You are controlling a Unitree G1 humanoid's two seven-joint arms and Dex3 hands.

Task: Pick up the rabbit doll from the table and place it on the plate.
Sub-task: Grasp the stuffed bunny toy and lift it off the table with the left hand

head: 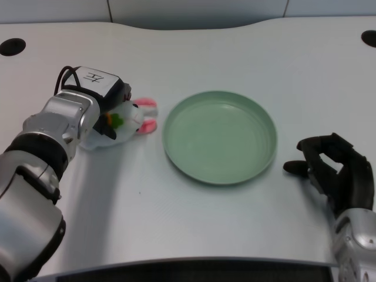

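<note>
Reaching in from the lower left, the robot's silver left forearm (56, 126) lies across the white surface (194, 235) with its left hand (111, 103) down on the rabbit doll (132, 117). The hand is mostly hidden behind its own wrist block, which carries a white label with a dark mark, so whether the fingers are closed around the doll or only resting against it cannot be told. The doll is white with pink ears and a small orange and green patch on its front. It sits on the surface, partly under the hand, with its ears pointing toward the green plate (176, 147).

The plate is round, shallow and pale green, and it lies just beside the doll on the doll's right, the nearest ear close to its rim but not clearly touching it. Between doll and plate only a narrow strip of bare surface shows.

At the right edge the black right hand (335, 173) rests on the surface, near the plate's rim but apart from it. Two dark round holes sit in the far corners of the surface, one at left (12, 46) and one at right (369, 38).
</note>
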